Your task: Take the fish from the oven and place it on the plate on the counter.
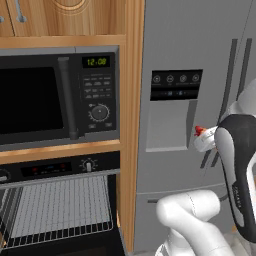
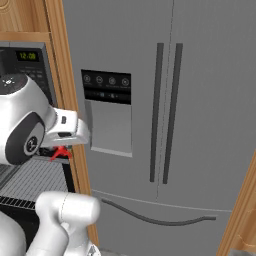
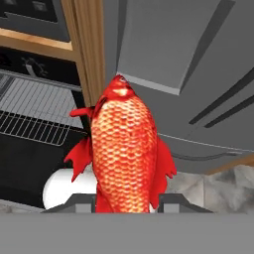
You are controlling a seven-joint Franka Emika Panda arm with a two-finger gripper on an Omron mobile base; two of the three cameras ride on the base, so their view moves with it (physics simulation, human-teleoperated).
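You've got the fish (image 3: 124,154) clamped in the gripper (image 3: 126,201), jaws closed on its tail end, head pointing away. It's held in the air before the grey fridge (image 1: 195,50), right of the open oven (image 1: 60,210), rack (image 1: 57,207) bare

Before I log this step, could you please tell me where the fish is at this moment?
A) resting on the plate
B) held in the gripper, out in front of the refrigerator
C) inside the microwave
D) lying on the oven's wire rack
B: the hand view shows the fish clamped between the fingers of the gripper, clear of the oven rack, and the left base view shows its red tip in front of the grey refrigerator.
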